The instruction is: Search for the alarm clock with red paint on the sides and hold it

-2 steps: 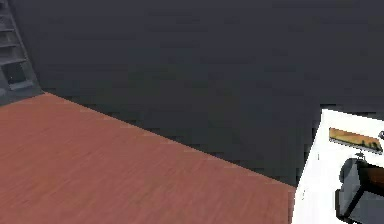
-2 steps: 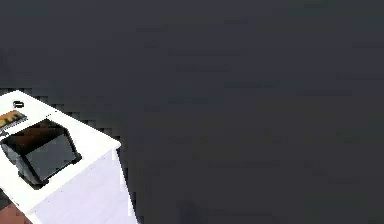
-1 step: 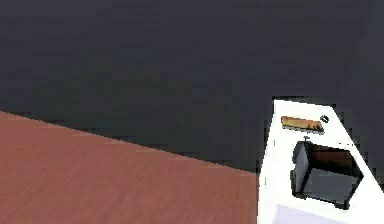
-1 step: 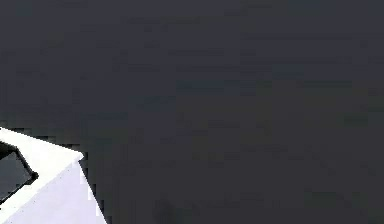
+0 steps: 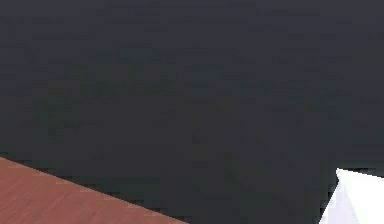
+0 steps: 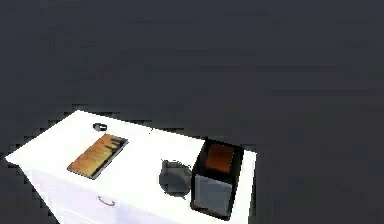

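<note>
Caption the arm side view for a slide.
White cabinet bearing an orange-brown slab, a small ring, a grey lump and an orange-topped dark box.

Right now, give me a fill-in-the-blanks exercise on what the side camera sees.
1. The furniture top is coloured ___.
2. In the arm side view, the dark box stands at the top's ___ end.
3. The flat orange-brown slab lies to the ___ of the grey rounded thing.
Missing words: white; right; left.

The forward view faces a dark wall (image 5: 190, 80) close up, with a corner of the white desk (image 5: 362, 198) at five o'clock. The arm side view looks down on that desk (image 6: 55, 148) from nearby.
</note>
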